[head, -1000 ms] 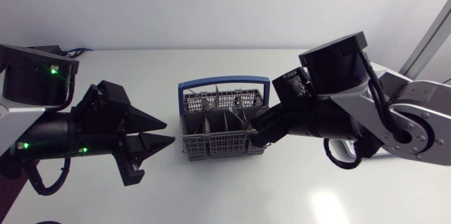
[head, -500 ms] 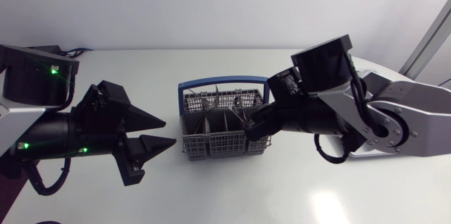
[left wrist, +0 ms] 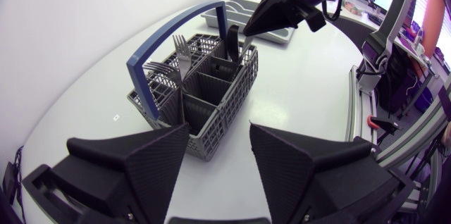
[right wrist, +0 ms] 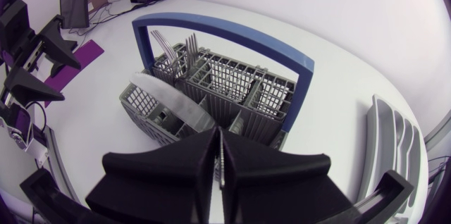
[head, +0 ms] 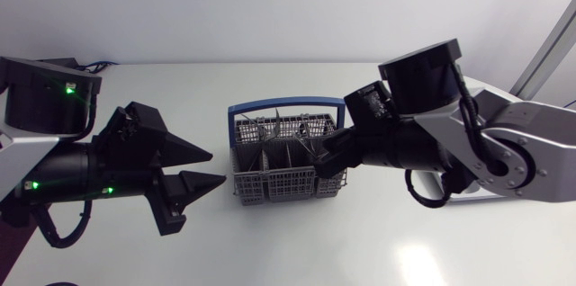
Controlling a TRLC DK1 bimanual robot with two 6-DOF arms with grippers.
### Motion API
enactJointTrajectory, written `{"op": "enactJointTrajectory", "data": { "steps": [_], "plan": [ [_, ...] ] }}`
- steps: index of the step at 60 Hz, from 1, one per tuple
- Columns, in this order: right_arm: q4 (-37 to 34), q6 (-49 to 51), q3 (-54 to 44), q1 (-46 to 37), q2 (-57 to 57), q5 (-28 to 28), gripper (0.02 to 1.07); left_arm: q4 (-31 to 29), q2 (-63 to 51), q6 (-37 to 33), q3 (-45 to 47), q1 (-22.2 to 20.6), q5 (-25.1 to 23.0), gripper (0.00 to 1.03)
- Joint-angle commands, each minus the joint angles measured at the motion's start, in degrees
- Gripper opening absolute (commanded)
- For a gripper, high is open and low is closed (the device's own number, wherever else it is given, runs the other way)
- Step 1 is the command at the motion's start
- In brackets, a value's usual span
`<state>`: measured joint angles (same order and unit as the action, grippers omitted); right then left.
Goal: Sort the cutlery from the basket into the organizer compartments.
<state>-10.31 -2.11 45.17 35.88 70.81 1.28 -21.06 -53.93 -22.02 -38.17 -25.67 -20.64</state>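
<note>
Grey, blue-handled basket (head: pixel 270 183) mid-tabletop, a broad stretch of tabletop (head: pixel 270 245) between it and the near edge.
My right tool (head: pixel 320 165) pinches a thin silver cutlery piece (right wrist: pixel 220 155) at the basket's right end. My left tool (head: pixel 212 167) hangs wide open, holding nothing, toward the left edge. The organizer (right wrist: pixel 389 146) lies by the right edge.

grey basket (head: pixel 270 183) (lattice walls), blue handle (head: pixel 286 103); silver forks (right wrist: pixel 165 44); pale grey organizer (right wrist: pixel 387 146); white table (head: pixel 270 241)
</note>
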Motion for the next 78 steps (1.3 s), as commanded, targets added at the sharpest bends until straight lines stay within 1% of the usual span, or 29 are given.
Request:
{"op": "enactJointTrajectory", "data": {
  "steps": [1, 4, 7, 9, 14, 17, 20, 28, 30, 40, 48, 56, 64, 74, 78],
  "plan": [
    [-2.0, 1.3, 3.0, -0.3, -3.0, -0.4, 0.08, 0.4, -0.6, 1.5, 1.6, 0.1, 0.1, 0.60],
    [-3.4, 1.7, 4.1, -0.3, -3.9, -0.2, 0.08, 0.4, -0.6, 1.4, 1.7, 0.1, 0.1, 0.61],
    [-4.9, 2.1, 4.9, -0.3, -5.0, -0.1, 0.08, 0.5, -0.7, 1.2, 1.8, 0.2, 0.1, 0.68],
    [-5.8, 2.3, 5.6, -0.2, -5.7, 0.0, 0.08, 0.5, -0.7, 1.2, 1.9, 0.2, 0.1, 0.70],
    [-7.9, 2.5, 6.9, 0.2, -7.5, 0.0, 0.08, 0.6, -1.1, 1.1, 2.0, 0.3, 0.1, 0.72],
    [-8.9, 2.7, 7.6, 0.2, -8.4, 0.0, 0.08, 0.6, -1.3, 1.0, 2.0, 0.3, 0.2, 0.77],
    [-10.4, 2.7, 8.4, 0.2, -9.2, 0.0, 0.08, 0.6, -1.4, 0.9, 1.9, 0.4, 0.2, 0.78],
    [-13.2, 3.1, 9.9, 0.2, -11.6, 0.0, 0.08, 0.6, -1.7, 0.8, 1.8, 0.4, 0.2, 0.96],
    [-13.9, 3.1, 10.2, 0.2, -12.2, 0.0, 0.08, 0.6, -1.7, 0.8, 1.8, 0.4, 0.2, 0.98],
    [-18.3, 3.4, 12.0, -0.8, -16.3, 0.4, 0.08, 0.6, -1.7, 0.8, 1.6, 1.2, 0.1, 0.98],
    [-22.0, 4.2, 14.1, -4.7, -18.9, 2.9, 0.08, 0.6, -1.6, 0.8, 1.6, 1.3, 0.1, 0.98],
    [-25.6, 6.4, 15.7, -8.5, -20.6, 3.7, 0.08, 0.6, -1.6, 0.9, 1.3, 1.5, 0.1, 0.98],
    [-29.2, 9.5, 16.8, -15.8, -21.2, 6.7, 0.08, 0.6, -1.6, 0.8, 1.3, 1.6, 0.2, 0.98],
    [-32.6, 13.9, 17.7, -26.6, -21.3, 13.0, 0.08, 0.7, -1.6, 0.7, 1.3, 1.6, 0.1, 0.98],
    [-33.6, 15.7, 18.2, -29.8, -21.4, 14.6, 0.08, 0.8, -1.6, 0.6, 1.3, 1.6, 0.1, 0.98]
  ]
}}
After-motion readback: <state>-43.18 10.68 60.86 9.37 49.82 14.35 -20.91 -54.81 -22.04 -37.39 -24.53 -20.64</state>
